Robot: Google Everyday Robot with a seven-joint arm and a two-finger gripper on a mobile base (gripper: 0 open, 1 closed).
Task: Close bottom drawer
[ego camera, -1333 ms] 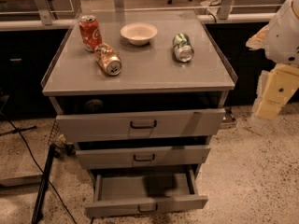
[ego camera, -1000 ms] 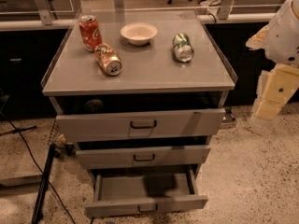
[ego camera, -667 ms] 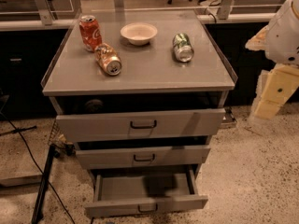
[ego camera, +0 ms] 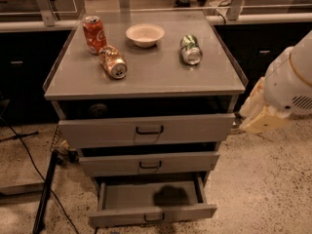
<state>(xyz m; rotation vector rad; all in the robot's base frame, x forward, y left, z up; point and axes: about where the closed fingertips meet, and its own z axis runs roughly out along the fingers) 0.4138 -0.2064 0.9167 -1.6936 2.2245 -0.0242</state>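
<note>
The bottom drawer (ego camera: 152, 214) stands pulled out, low and well to the left of the gripper (ego camera: 263, 115), which hangs off the right edge of the cabinet (ego camera: 156, 74), touching nothing; how its jaws stand cannot be told. This looks like the approach step. Next, the gripper must drop to the drawer's front panel and push it in. Farther up-left on the cabinet top sit a green can (ego camera: 190, 49) and a bowl (ego camera: 145, 34).

robot arm (ego camera: 287, 89) was cut off by right edge, gripper in view | top drawer (ego camera: 146, 130) interior was dark, round shape (ego camera: 97, 110) inside unidentifiable | bottom drawer (ego camera: 151, 213) tray showed dark patch (ego camera: 168, 195), shadow or object unclear
</note>
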